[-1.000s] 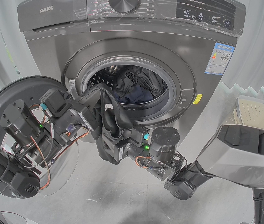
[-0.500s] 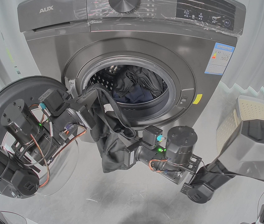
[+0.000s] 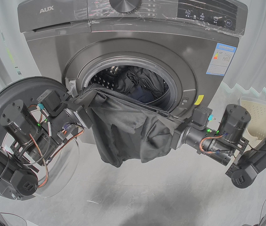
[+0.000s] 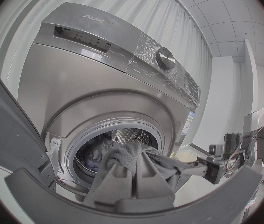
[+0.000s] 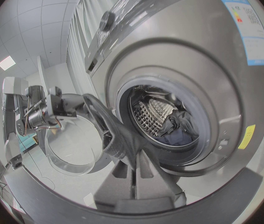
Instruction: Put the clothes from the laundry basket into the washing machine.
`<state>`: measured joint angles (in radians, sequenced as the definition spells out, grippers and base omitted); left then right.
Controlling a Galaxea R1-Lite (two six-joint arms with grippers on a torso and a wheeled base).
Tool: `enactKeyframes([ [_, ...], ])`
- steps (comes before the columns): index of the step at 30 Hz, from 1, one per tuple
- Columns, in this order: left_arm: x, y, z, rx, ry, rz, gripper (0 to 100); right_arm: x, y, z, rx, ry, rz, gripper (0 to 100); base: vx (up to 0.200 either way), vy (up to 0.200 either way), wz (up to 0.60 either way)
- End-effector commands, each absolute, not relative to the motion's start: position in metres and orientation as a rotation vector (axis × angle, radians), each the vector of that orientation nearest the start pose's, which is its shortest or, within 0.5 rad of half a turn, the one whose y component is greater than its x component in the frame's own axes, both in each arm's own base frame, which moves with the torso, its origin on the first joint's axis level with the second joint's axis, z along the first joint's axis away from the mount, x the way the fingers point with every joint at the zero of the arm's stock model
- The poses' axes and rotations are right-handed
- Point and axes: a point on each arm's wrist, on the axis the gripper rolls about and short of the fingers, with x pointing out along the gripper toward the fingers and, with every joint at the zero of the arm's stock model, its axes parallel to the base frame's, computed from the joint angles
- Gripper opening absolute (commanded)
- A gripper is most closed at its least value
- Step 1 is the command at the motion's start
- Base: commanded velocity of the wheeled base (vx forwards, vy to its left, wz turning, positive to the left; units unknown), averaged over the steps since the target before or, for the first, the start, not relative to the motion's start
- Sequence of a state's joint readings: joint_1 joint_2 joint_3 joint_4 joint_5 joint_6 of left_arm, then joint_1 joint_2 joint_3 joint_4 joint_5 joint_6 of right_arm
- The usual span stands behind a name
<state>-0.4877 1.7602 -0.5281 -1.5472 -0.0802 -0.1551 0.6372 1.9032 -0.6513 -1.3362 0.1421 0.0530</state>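
Step in hand: loading. The dark garment [image 3: 125,127] hangs spread between both grippers, its top edge stretched across the lower part of the washing machine [image 3: 61,54] opening. The left gripper [image 3: 88,96] is clamped on one upper corner, and the right gripper [image 3: 172,123] on the other. Other clothes [image 3: 139,82] lie in the drum. The next move likely calls for opening the right gripper and taking hold of the garment again, while the left keeps its hold. The laundry basket [image 3: 260,116] stands at the robot's right.

We see a plain black garment [image 3: 125,126] before the dark grey washing machine [image 3: 51,51]. At the frame's right, the laundry basket [image 3: 263,116] is cream, dotted with small holes, and the sticker [image 3: 199,99] beside it is yellow.
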Motion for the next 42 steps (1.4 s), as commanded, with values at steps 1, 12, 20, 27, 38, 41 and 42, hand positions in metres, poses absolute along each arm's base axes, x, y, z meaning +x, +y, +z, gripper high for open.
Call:
enactKeyframes([
  [1, 0.247, -0.134, 0.187, -0.215, -0.268, -0.591, 0, 0.252, 0.179, 0.168, 0.08, -0.118, 0.772, 0, 0.0, 0.0, 0.0],
  [12, 0.244, -0.139, 0.189, -0.217, -0.276, -0.611, 0, 0.256, 0.184, 0.142, 0.067, -0.048, 0.77, 0, 0.0, 0.0, 0.0],
  [20, 0.242, -0.14, 0.194, -0.22, -0.294, -0.616, 0, 0.274, 0.19, 0.128, 0.06, -0.024, 0.74, 100, 0.0, 0.0, 0.0],
  [27, 0.241, -0.143, 0.194, -0.222, -0.295, -0.626, 0, 0.292, 0.198, 0.113, 0.055, -0.003, 0.709, 100, 0.0, 0.0, 0.0],
  [38, 0.243, -0.143, 0.194, -0.224, -0.298, -0.6, 0, 0.255, 0.224, 0.096, 0.035, 0.084, 0.829, 100, 0.0, 0.0, 0.0],
  [41, 0.244, -0.143, 0.195, -0.224, -0.301, -0.597, 0, 0.246, 0.225, 0.09, 0.024, 0.111, 0.853, 100, 0.0, 0.0, 0.0],
  [42, 0.244, -0.143, 0.194, -0.224, -0.299, -0.597, 0, 0.243, 0.227, 0.089, 0.022, 0.117, 0.862, 100, 0.0, 0.0, 0.0],
])
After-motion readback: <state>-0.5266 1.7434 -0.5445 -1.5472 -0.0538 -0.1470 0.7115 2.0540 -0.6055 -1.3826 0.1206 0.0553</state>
